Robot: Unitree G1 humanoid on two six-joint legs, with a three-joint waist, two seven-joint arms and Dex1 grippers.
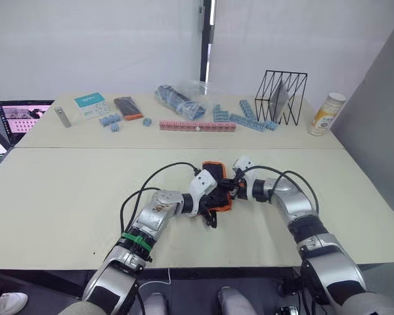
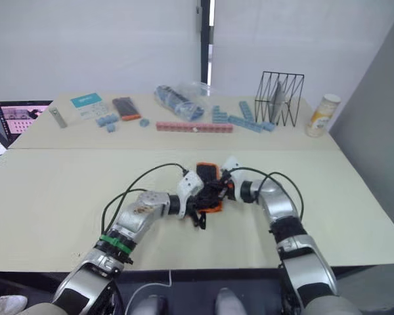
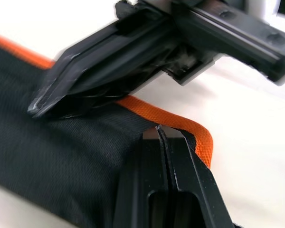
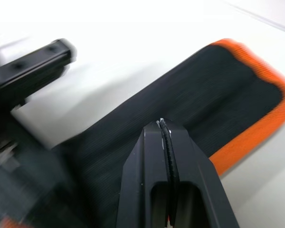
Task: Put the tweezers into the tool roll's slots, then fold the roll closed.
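Note:
The tool roll (image 1: 214, 171), black fabric with orange trim, lies folded over itself at the middle of the near table. Both grippers meet on it. My left gripper (image 3: 160, 128) is shut, its tips resting on the black fabric just inside an orange-edged corner (image 3: 199, 140). My right gripper (image 4: 161, 123) is also shut and presses down on the roll's black outer face (image 4: 213, 95). In the left wrist view the right gripper's fingers (image 3: 85, 80) lie across the same fold, very close to the left tips. The tweezers and the slots are hidden inside the fold.
On the far table stand a teal box (image 1: 90, 100), a small black case with an orange end (image 1: 129, 108), a row of pink bricks (image 1: 197, 125), loose blue bricks (image 1: 246, 117), a plastic bag (image 1: 179, 100), a wire rack (image 1: 280, 97) and a canister (image 1: 327, 113); a laptop is beyond its left edge.

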